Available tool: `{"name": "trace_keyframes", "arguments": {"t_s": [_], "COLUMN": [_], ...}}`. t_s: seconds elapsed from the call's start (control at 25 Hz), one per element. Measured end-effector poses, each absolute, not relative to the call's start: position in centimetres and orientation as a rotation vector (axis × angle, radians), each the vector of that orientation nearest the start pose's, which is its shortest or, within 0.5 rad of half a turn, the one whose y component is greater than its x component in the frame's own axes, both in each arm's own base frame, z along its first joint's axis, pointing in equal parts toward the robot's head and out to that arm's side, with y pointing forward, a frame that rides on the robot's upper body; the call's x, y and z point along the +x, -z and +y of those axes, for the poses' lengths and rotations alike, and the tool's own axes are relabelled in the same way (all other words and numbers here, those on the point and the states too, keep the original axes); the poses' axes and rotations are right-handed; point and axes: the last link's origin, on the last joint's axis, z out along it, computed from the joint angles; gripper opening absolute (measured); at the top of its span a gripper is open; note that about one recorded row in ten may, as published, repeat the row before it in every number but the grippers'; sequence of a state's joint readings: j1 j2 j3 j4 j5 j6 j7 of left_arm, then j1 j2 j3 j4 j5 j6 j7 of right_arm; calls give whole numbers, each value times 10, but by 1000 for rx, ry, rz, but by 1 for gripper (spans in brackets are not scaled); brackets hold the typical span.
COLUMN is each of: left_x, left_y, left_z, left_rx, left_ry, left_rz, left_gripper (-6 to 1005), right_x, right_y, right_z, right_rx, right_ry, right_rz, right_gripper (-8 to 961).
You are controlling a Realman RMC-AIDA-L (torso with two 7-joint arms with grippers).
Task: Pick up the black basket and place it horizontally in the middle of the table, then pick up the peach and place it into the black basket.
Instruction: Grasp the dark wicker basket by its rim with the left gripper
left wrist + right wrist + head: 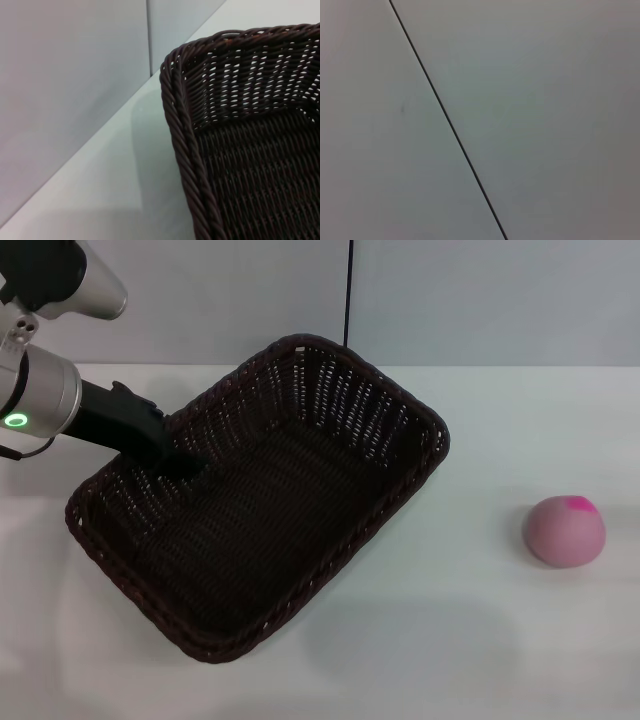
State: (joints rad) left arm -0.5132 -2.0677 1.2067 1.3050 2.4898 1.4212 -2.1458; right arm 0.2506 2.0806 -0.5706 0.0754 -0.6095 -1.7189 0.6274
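The black basket point(270, 500) lies diagonally on the left half of the white table point(480, 640), with one corner toward the back wall. My left gripper point(172, 455) reaches in from the left and is closing over the basket's left rim, with a dark finger inside the wall. The left wrist view shows the braided rim and a corner of the basket point(190, 150) close up, with a soft shadow on the table beside it. The peach point(565, 530), dusty pink with a magenta blotch, sits alone on the table at the right. My right gripper is out of view.
A grey wall with a dark vertical seam point(349, 290) stands behind the table. The right wrist view shows only a plain grey surface crossed by a dark line point(450, 125). Bare table lies between basket and peach.
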Motion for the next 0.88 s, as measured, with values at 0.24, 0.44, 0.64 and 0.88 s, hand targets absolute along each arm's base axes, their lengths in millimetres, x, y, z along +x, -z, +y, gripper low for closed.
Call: {"name": "trace_keyframes", "arguments": {"t_s": [0.24,0.44,0.64,0.88], "left_x": [-207,-205,-185,-161], "left_y": [-23,-22,-25,-25], "left_z": [362,361,365,369], "left_rx": [-2660,-2665,-2662,-2729], "left_ry": [-308,-315,-332,-383], "left_rz": [-605,-608,-488,-193], "left_gripper": [542,434,237,230], "right_x": [375,376,377,378], "right_y": [-59,-60,-63,-66], "right_z": [223,223,224,225], "right_rx": [-1087,-1085,-1084,-1084], "right_ry": [-1136,-1131,-1124,-1120], "right_rz": [637,635,625,617], "right_gripper": [668,668,667,666]}}
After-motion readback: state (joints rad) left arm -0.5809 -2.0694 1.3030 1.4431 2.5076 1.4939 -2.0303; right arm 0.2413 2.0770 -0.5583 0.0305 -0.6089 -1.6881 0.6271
